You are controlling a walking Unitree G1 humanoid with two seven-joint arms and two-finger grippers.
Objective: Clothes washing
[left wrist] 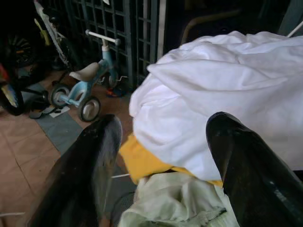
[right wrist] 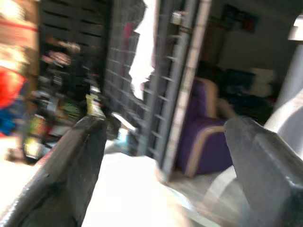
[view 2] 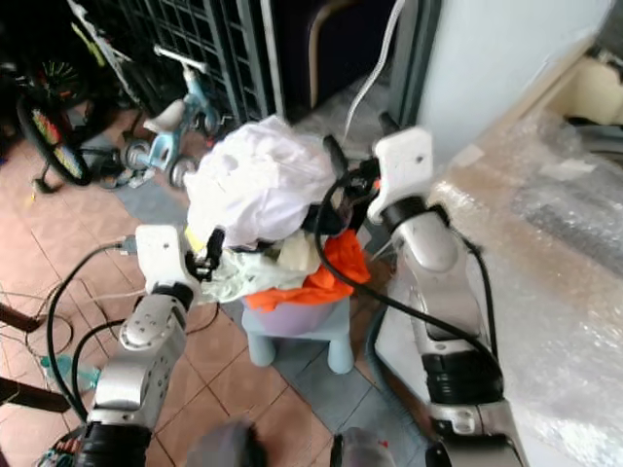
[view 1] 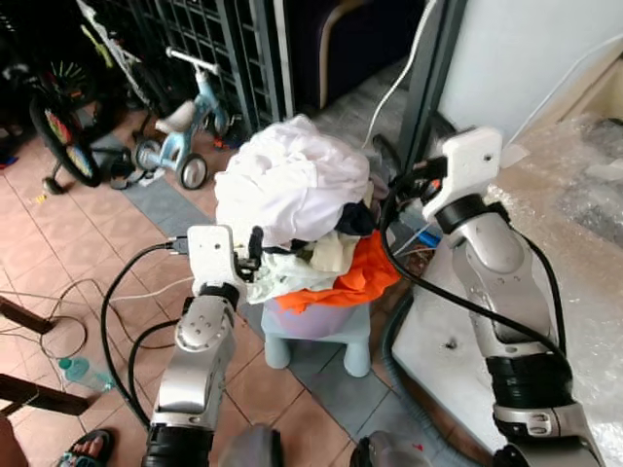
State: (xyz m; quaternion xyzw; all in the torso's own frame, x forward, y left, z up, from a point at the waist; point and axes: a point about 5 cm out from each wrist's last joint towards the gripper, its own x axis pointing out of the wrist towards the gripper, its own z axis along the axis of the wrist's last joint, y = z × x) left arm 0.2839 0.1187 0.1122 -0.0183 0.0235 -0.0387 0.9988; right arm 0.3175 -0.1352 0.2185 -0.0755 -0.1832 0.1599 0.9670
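Laundry: a heap of clothes overflows a basin set on a small stool, likely raised there for easy reach.
Top layer: white sheet, with yellow cloth and an orange garment beneath.
Left gripper: fingers spread, empty, at the pile's near side, seemingly to take hold.
Right gripper: fingers spread wide, empty, beside the pile's far side.
Beside: washing machine wrapped in plastic, probably the destination.

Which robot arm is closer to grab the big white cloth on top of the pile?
Probably the left. The left gripper is open right at the laundry pile, its fingers pointing at the white cloth. The right gripper sits beside the pile, aimed past it.
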